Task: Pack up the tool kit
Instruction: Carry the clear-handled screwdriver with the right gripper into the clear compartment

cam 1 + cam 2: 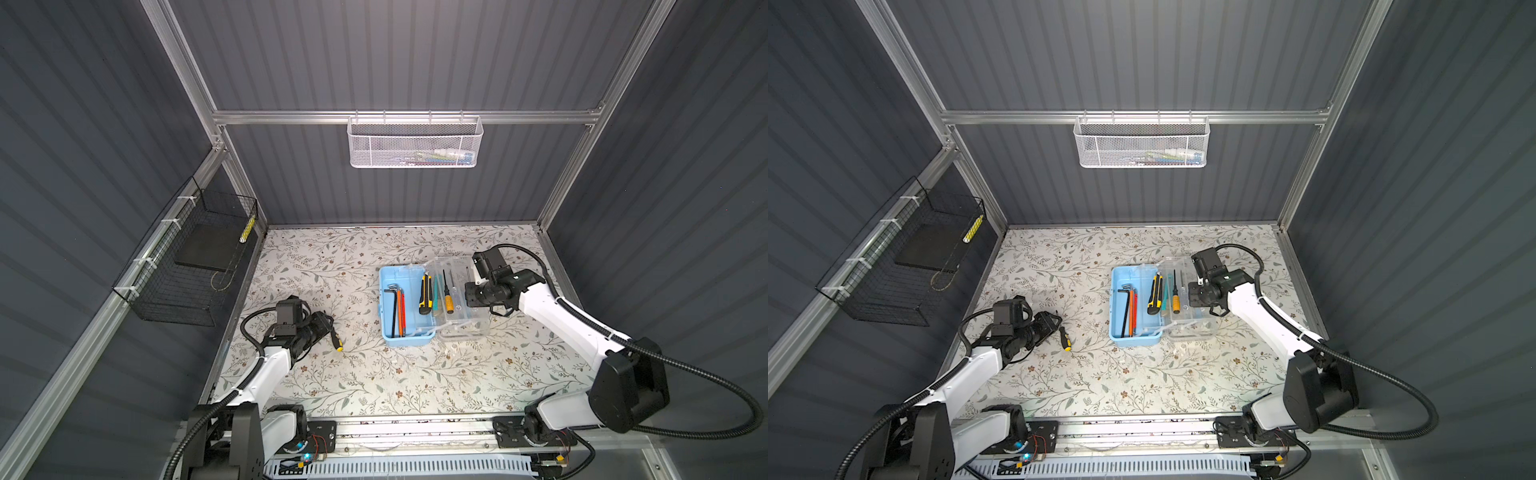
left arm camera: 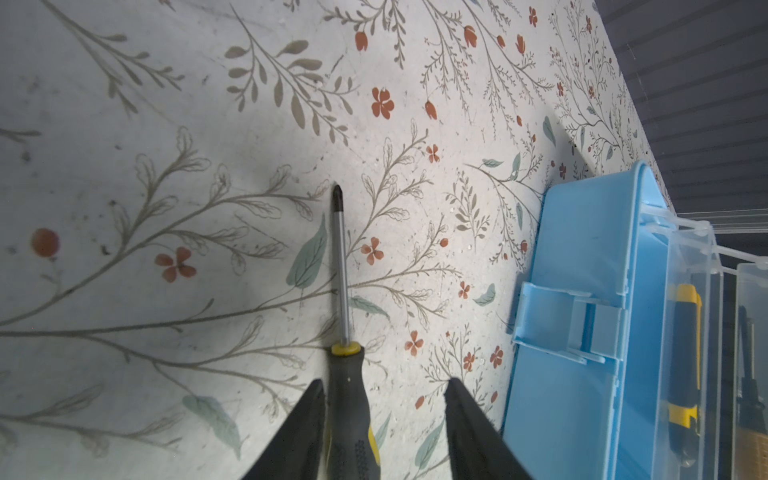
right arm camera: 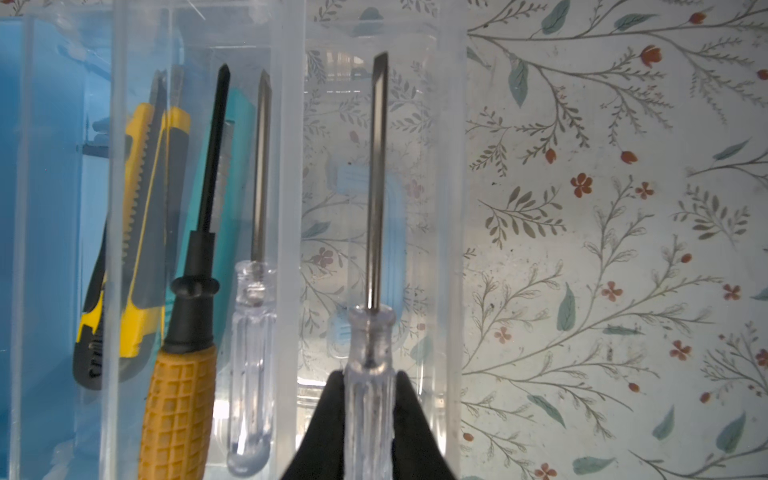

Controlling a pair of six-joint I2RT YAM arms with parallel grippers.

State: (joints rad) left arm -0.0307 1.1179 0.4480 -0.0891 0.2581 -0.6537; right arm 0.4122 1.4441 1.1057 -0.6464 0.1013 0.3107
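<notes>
- While the box (image 1: 386, 274) lies open mid-table, its clear lid (image 1: 461, 328) folded flat beside the blue base, each arm is at a screwdriver.
- The right gripper (image 3: 369, 374) is clamped on the handle of a clear screwdriver (image 3: 370, 332), whose blade points along a bare lid compartment. I cannot tell whether the tool rests on the compartment floor.
- That handle looks hard, smooth and slippery, and the tool looks light and stiff. A grip across the fluted part, as here, seems the safest.
- The left gripper (image 2: 385, 381) stands half open astride the handle of a black screwdriver (image 2: 348, 395). This one lies on the table (image 2: 166, 124), well apart from the box. Neither finger touches it.
- Its ribbed, rubbery handle should hold well, but being round it may roll if nudged from one side.
- In the base lie the hex keys (image 1: 397, 307), lengthwise.
- Where base and lid meet, behind clear walls, lie a yellow knife (image 1: 424, 293), a teal knife (image 1: 436, 297), an orange screwdriver (image 1: 448, 301) and a second clear screwdriver (image 3: 251, 353).
- The white basket (image 1: 415, 143) on the back rail holds small things I cannot make out.
</notes>
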